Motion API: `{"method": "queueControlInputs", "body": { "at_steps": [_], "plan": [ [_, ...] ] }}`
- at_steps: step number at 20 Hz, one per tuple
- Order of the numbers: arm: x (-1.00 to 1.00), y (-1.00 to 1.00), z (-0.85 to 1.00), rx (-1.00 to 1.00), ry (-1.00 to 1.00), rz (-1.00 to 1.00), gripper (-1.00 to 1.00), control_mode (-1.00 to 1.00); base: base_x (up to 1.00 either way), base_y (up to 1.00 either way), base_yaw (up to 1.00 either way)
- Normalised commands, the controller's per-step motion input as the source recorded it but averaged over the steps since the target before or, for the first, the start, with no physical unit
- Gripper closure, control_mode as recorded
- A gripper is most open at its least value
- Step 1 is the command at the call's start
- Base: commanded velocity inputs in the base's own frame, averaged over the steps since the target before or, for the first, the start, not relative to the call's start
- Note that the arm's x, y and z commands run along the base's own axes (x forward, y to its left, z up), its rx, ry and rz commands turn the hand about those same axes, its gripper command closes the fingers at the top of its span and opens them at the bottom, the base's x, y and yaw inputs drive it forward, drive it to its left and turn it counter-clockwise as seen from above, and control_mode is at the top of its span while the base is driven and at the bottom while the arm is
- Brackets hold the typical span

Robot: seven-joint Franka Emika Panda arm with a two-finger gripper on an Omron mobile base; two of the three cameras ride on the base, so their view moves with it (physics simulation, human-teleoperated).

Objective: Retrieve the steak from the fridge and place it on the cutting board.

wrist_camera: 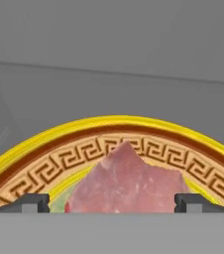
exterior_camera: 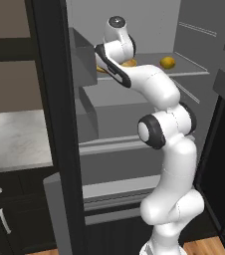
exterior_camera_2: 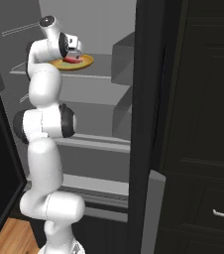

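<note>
A white robot arm is reaching up into an open fridge (exterior_camera: 134, 30), a tall black-framed appliance with a light grey interior and grey shelves. On an upper shelf (exterior_camera_2: 99, 75) a round yellow plate (exterior_camera_2: 86, 63), banded with a brown key pattern, is carrying the steak (wrist_camera: 126, 186), a flat pink-red slab of raw meat with an irregular outline. In the right base view the gripper (exterior_camera_2: 75, 53) is hanging directly above the plate, with the red of the meat showing just under the hand. In the hand view the two dark fingertips (wrist_camera: 32, 202) are standing wide apart, one at each side of the steak, with the meat lying squarely between them, so the jaws are spread and holding nothing. Whether the tips are already touching the plate cannot be told. The steak is lying straight ahead along the gripper's line of sight, centred in the gap, its peaked end pointing away from the hand, and its broad side is spanning most of the space between the tips. The closing move is probably depending on that fit, since the slab is nearly as wide as the opening. A small yellow lemon (exterior_camera: 168, 62) is sitting on the same shelf, well apart from the plate. A pale countertop (exterior_camera: 20, 139) is showing left of the fridge.
</note>
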Motion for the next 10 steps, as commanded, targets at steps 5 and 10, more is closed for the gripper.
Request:
{"method": "queueControlInputs", "body": {
  "at_steps": [5, 10],
  "plan": [
    [0.3, 0.0, -0.13, 0.0, 0.0, 0.0, 1.0, -1.0, 0.0, 0.0, 0.0],
    [0.14, -0.11, -0.03, 0.0, 0.0, 0.0, 1.0, -1.0, 0.0, 0.0, 0.0]
  ]
}}
